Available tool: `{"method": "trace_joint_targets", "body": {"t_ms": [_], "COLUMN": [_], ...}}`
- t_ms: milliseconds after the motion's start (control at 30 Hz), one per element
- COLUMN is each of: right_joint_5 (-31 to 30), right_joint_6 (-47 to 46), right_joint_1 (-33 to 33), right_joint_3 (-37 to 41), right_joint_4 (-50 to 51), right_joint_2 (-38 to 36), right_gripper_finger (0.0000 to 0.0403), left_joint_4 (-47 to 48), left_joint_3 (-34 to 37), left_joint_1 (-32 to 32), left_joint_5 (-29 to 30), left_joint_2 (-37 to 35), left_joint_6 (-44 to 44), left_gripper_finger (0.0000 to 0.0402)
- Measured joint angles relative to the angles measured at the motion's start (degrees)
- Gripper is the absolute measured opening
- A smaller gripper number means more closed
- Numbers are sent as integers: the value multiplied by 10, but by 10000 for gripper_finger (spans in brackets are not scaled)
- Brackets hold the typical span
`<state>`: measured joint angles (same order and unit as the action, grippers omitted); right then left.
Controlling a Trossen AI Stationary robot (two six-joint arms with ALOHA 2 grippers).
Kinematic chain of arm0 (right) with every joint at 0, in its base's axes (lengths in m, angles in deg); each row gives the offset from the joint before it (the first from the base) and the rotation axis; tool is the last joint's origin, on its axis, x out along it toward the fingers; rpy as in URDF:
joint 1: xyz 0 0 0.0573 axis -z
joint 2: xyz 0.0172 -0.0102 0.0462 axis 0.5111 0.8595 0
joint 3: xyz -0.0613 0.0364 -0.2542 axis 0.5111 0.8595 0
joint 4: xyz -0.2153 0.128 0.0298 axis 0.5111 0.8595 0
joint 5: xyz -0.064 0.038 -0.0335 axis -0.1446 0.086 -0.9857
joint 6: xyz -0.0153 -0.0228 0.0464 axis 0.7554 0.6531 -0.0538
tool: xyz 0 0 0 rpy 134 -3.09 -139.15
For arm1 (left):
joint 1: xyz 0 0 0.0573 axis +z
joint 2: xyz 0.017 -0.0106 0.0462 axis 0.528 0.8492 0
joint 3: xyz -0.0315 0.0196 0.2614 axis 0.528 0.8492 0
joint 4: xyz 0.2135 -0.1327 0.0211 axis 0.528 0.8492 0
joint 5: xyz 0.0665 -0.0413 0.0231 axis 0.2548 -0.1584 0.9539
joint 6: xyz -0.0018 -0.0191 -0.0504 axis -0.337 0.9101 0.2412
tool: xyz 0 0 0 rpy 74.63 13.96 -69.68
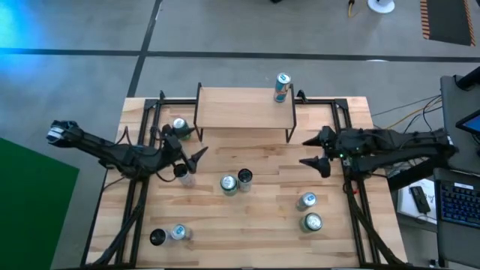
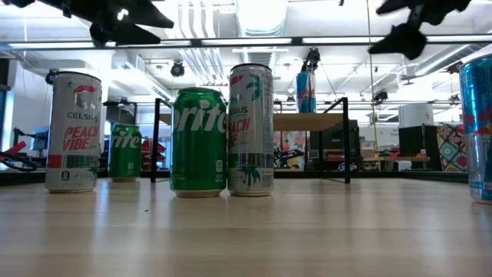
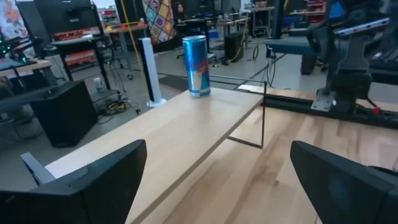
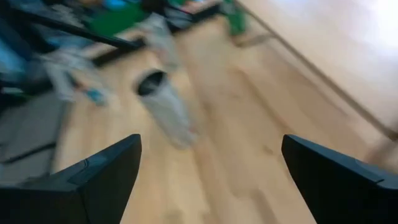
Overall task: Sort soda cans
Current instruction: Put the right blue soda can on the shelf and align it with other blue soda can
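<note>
A blue can (image 1: 281, 88) stands upright on the raised wooden shelf (image 1: 240, 109) at the table's far side; it also shows in the left wrist view (image 3: 196, 65). Other cans stand on the table: a green one (image 1: 229, 184) beside a pale one (image 1: 244, 178) in the middle, two at the right (image 1: 309, 212), two at the near left (image 1: 169, 235), and one at the far left (image 1: 179, 126). My left gripper (image 1: 187, 144) is open and empty above a pale can (image 1: 184, 175). My right gripper (image 1: 309, 151) is open and empty over the table's right half.
The shelf stands on thin black legs (image 1: 289, 127) over the far middle of the table. Black frame rails (image 1: 135, 202) run along the table's left and right sides. In the low view a green can (image 2: 198, 142) and a pale can (image 2: 251, 129) stand side by side.
</note>
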<state>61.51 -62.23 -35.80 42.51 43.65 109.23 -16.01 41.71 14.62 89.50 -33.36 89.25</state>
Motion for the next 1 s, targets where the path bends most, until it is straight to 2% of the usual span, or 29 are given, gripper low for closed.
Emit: {"method": "trace_joint_targets", "body": {"t_ms": [100,333,533,800,867,1000], "right_joint_5": [-66,-66,-90,-153,-152,-142], "right_joint_6": [-61,-201,-272,-466,-502,-542], "right_joint_1": [-51,-158,-223,-302,-327,-372], "right_joint_3": [-14,-20,-81,-234,-253,-273], "right_joint_4": [59,78,101,406,438,439], "right_joint_2": [20,91,173,312,341,380], "right_gripper_finger": [377,377,377,377,377,377], "left_joint_4": [2,-1,-2,-24,-36,-40], "left_joint_3": [-4,-33,-44,-44,-44,-44], "left_joint_1": [1,1,1,1,1,5], "left_joint_5": [0,5,5,5,5,5], "left_joint_2": [11,27,37,38,40,45], "left_joint_6": [0,-17,-48,-102,-116,-123], "left_gripper_finger": [382,382,382,382,382,382]}}
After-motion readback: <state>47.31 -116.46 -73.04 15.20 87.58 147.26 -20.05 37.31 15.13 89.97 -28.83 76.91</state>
